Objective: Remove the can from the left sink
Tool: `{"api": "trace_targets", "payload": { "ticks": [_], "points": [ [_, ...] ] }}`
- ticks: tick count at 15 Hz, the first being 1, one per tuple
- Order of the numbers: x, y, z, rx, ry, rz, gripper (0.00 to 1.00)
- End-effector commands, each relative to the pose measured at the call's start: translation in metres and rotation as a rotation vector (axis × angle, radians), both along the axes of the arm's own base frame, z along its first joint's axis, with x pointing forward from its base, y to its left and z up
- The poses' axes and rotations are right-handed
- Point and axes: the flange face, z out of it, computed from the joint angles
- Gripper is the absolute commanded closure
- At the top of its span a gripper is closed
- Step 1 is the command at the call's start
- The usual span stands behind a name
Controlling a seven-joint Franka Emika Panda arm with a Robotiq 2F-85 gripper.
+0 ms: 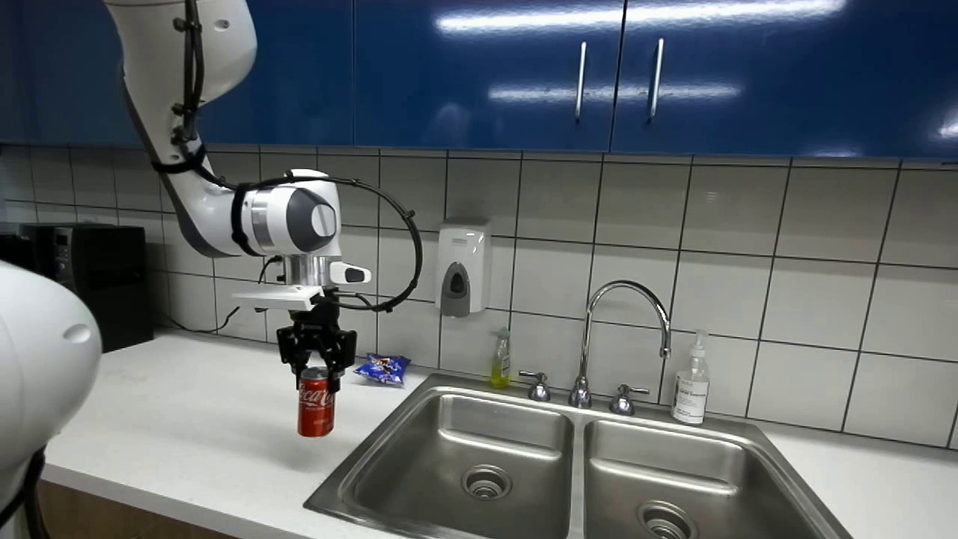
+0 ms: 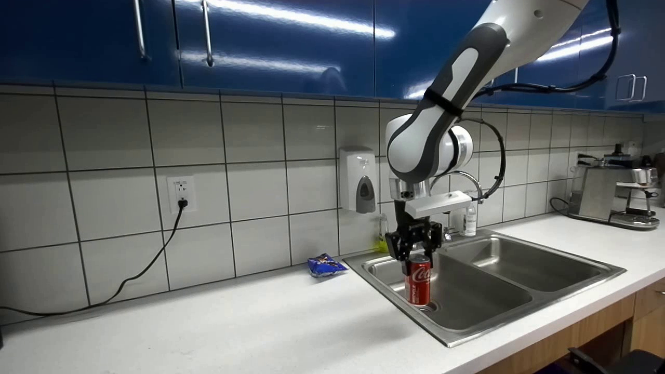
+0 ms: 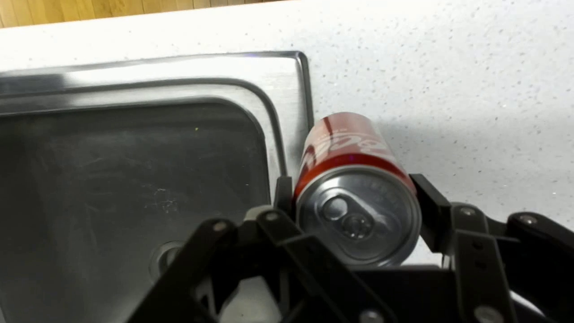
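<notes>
The red can (image 1: 316, 408) with a silvery top is upright between the fingers of my gripper (image 1: 318, 380). The can also shows in an exterior view (image 2: 418, 283) and in the wrist view (image 3: 347, 139). Both fingers of the gripper (image 3: 352, 197) touch the can's sides near its top. The can hangs above the white counter, just beside the outer edge of the left sink (image 1: 419, 479). The left sink also shows in an exterior view (image 2: 480, 296) and in the wrist view (image 3: 125, 179). I see nothing in the visible part of its basin except the drain.
A blue packet (image 1: 383, 369) lies on the counter (image 1: 202, 419) by the tiled wall. A yellow-green bottle (image 1: 501, 359), the faucet (image 1: 584, 352) and a soap bottle (image 1: 691, 389) stand behind the sink. A soap dispenser (image 1: 462, 269) hangs on the wall. Blue cabinets (image 1: 479, 75) are overhead.
</notes>
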Motion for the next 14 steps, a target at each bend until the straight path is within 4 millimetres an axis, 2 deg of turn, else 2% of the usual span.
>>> {"api": "trace_targets", "payload": {
  "ticks": [1,8,14],
  "points": [
    [-0.008,0.029,0.005,0.025,0.003,0.038,0.6],
    [-0.014,0.073,-0.008,0.06,0.016,0.08,0.6],
    [-0.008,0.088,-0.027,0.071,0.008,0.1,0.6]
  ]
}}
